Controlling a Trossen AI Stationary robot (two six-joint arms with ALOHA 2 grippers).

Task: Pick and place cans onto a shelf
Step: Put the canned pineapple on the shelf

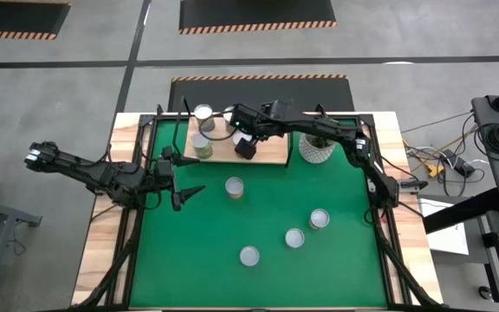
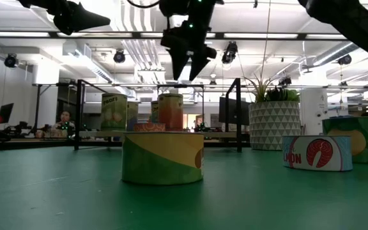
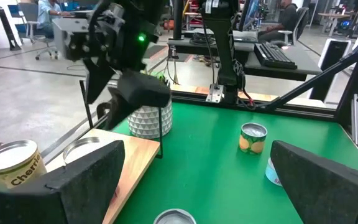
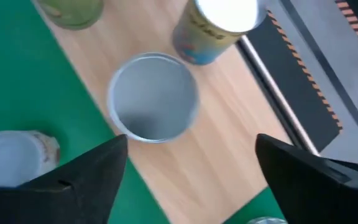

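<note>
The shelf is a light-wood board at the mat's far edge. Four cans stand on it, among them a silver-topped one, a green-labelled one, and an orange-labelled one with a silver top. My right gripper hangs open above the shelf, fingers pointing down. It stands over that orange can and clear of it. My left gripper is open and empty above the mat's left part. Several more cans stand on the green mat, the nearest to the shelf just in front of it.
A white patterned pot with a plant stands right of the shelf. Three cans stand on the mat's near right part. A black frame rims the table. People sit at desks in the room beyond.
</note>
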